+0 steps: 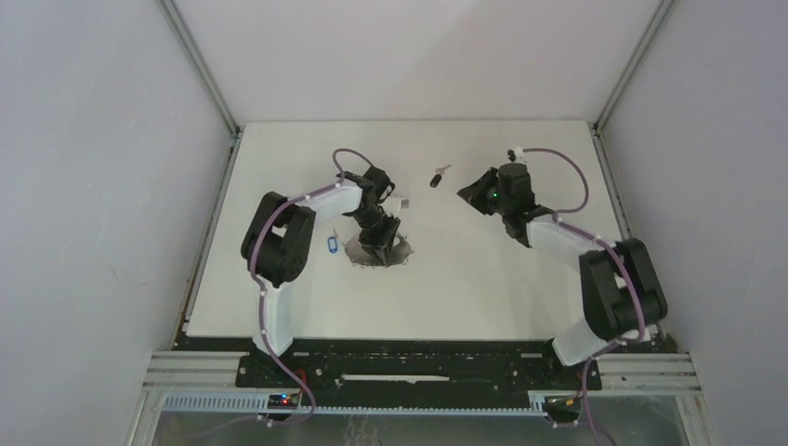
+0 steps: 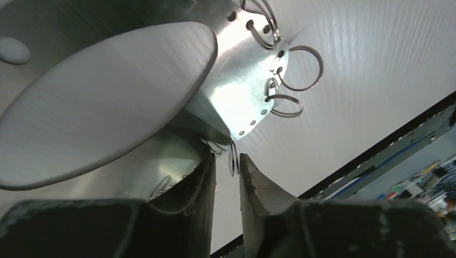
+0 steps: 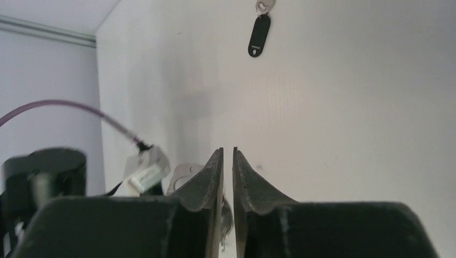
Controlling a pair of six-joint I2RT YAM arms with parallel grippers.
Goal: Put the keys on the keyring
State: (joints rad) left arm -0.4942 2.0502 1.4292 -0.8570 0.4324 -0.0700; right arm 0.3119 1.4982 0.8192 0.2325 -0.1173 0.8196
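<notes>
On the table [image 1: 483,288], the keyring [image 2: 244,75] lies under the left hand [image 2: 227,161], whose fingers are narrowly parted at one small ring [image 2: 233,157]. I cannot tell whether it grips the ring. The right hand [image 3: 228,153], nearly closed and empty, is nearer the black key [image 3: 258,35], which lies well ahead of it, head toward it and blade pointing away. The blue key [image 1: 331,243] sits just beside the keyring.

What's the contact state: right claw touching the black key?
Apart. Right wrist view shows the black key lying well ahead of the right claw, with table surface visible between them.
</notes>
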